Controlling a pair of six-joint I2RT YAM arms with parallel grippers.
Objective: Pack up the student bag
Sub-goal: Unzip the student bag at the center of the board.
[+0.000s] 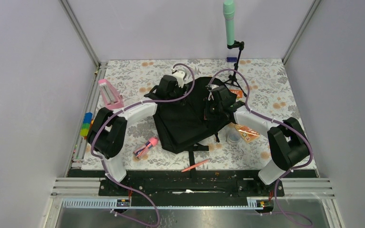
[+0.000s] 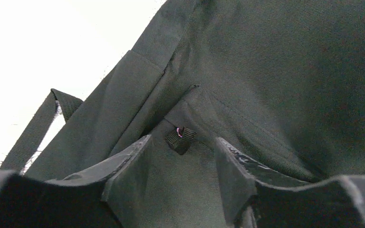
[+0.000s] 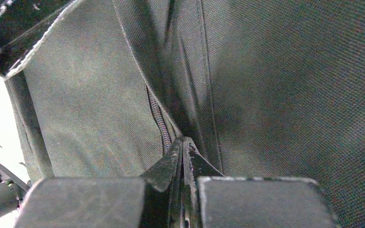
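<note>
The student bag [image 1: 185, 121] lies flat in the middle of the tabletop [image 1: 133, 76], between the two arms, with its rounded end toward the far side. It is made of soft black cloth, so it probably folds and sags when it is lifted at one point. It looks limp and not heavy, and the weave should give good friction to the pads.

The left gripper [image 2: 183, 140] hangs over the far left part of the bag with its jaws spread. A small fabric pull tab [image 2: 179, 142] stands just between them and nothing is pinched yet. A shoulder strap [image 2: 38, 128] runs off to the left.

The right gripper [image 3: 183, 145] is pressed together right beside the zipper [image 3: 159, 118]. A thin fold of cloth is caught between the fingers.

In my judgement the good places to take hold are the pull tab, the seam beside the zipper and the straps, because loose cloth slips and only bunches up. One gripper should hold the edge tight while the other pulls, otherwise the whole bag may slide on the tabletop.
</note>
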